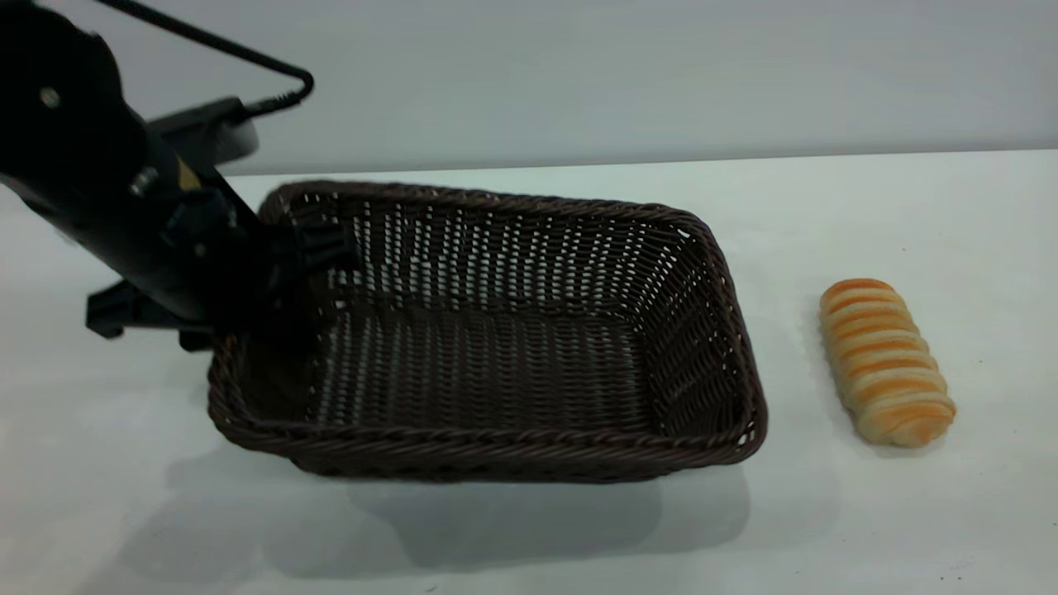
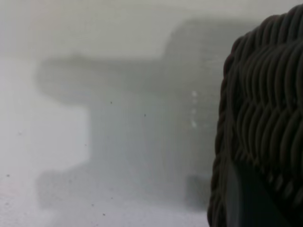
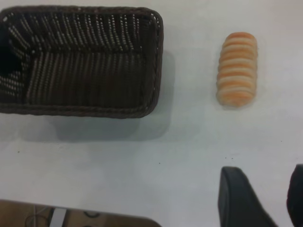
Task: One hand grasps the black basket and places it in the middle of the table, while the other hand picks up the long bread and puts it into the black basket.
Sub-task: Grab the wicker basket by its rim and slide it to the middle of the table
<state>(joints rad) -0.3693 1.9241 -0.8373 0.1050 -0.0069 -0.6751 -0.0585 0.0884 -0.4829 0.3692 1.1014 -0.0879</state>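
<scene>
I had the left hand [image 1: 285, 273] at the black basket [image 1: 496, 347], on its left short end, one finger reaching inside the wall; it looked clamped on the braided rim, and the left wrist view showed the weave pressed right up against the hand. The basket seemed lifted or tipped, its shadow spread out below it on the worktop [image 1: 529, 537]. I judged it close to the middle, so the placing was under way but not finished. The long bread [image 1: 886, 362] lay untouched on the worktop just right of the basket, apart from it. My right hand [image 3: 260, 203] hung above the near edge, fingers parted with nothing between them, well short of the bread; that pickup was still left to do
</scene>
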